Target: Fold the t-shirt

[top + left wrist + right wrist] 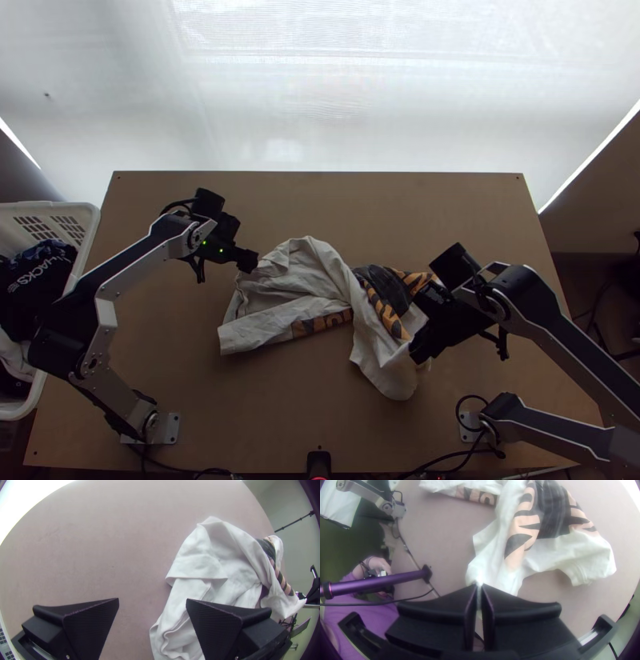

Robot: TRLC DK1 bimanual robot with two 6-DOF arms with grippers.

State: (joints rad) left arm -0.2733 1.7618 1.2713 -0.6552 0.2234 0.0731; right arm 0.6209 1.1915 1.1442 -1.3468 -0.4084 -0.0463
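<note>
1. Two grippers, two states: the right gripper is clamped on a pinch of the t-shirt; the left gripper has its fingers apart beside the shirt's end nearer the left edge.
2. The shirt lies bunched across the middle of the worktop, its dark and orange print partly turned under white cloth.
3. Spreading looks like the step in hand; folding now would trap the creases.
4. Let the left gripper take a single outer edge near the turned-over flap, not a thick wad, and check that it bites before pulling.
5. Hold the right pinch firm, then draw the two grips apart towards the left and right edges, low and slowly; a jerk could slip the small hold.
6. Lay the cloth down square to the near edge, and free any tucked sleeve before the first fold.
</note>
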